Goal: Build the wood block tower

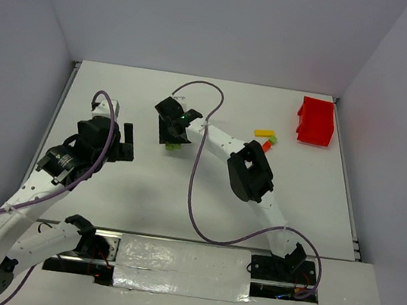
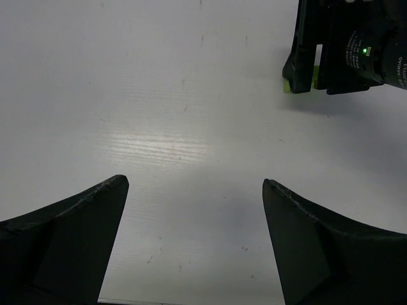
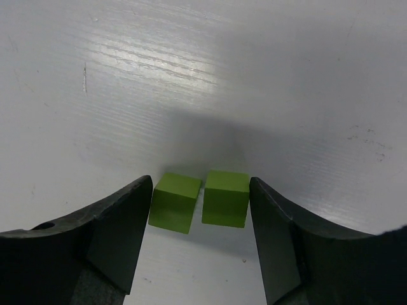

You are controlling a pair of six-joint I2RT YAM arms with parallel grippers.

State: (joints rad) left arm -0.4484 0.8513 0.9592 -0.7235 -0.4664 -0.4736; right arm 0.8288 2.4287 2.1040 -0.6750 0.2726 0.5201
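Note:
Two small green cubes (image 3: 173, 202) (image 3: 225, 197) sit side by side on the white table with a thin gap between them. My right gripper (image 3: 201, 180) straddles the pair, each finger right against a cube's outer face, jaws still apart. In the top view this gripper (image 1: 174, 142) is at the table's middle, with a bit of green block (image 1: 173, 146) showing under it. A small pile of blocks, a yellow bar (image 1: 265, 133), a green piece (image 1: 273, 140) and a red piece (image 1: 267, 145), lies to the right. My left gripper (image 1: 126, 145) (image 2: 196, 184) is open and holds nothing.
A red plastic bin (image 1: 316, 122) stands at the back right corner. The left wrist view shows the right gripper's body (image 2: 343, 51) and a green cube's edge (image 2: 287, 86) at its upper right. A purple cable (image 1: 192, 189) loops over the table.

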